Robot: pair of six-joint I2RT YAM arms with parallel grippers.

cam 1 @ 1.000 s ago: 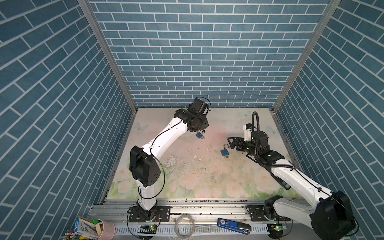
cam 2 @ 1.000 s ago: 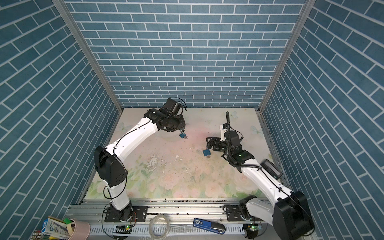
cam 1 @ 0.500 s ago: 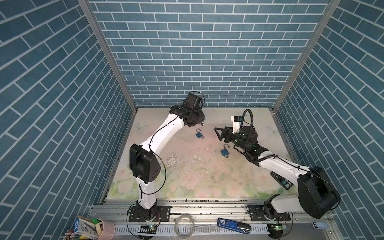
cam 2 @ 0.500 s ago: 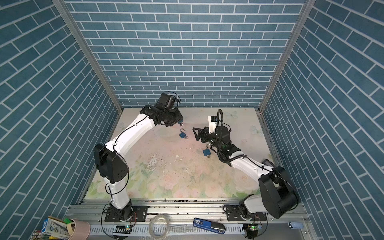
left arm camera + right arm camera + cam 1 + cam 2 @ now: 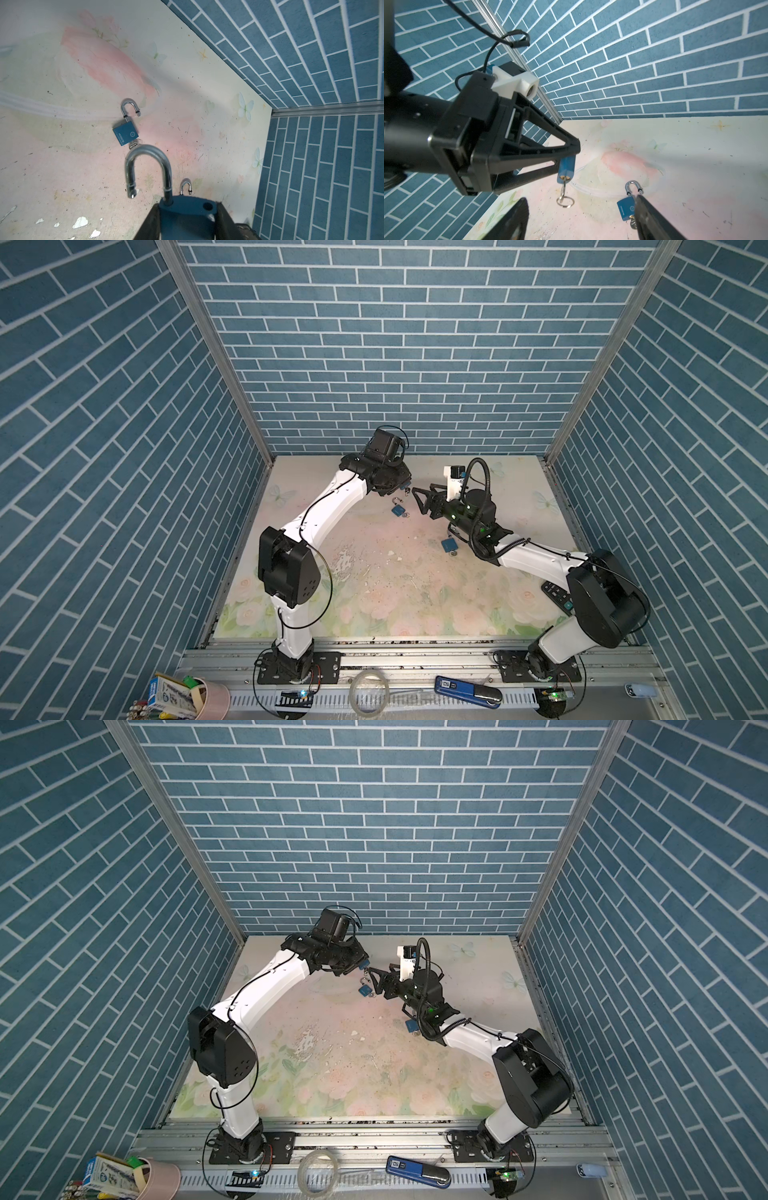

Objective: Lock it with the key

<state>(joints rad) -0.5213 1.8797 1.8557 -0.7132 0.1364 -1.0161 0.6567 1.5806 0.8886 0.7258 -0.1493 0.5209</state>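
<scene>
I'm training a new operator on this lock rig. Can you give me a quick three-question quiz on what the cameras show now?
1. True or false: the shackle of the blue padlock held in the left gripper is open.
2. What hangs under that held padlock? A) its key and a ring B) a chain C) a paper tag
3. How many other padlocks lie on the table?

Key
1. True.
2. A.
3. Two: the far padlock and the near padlock.
</scene>
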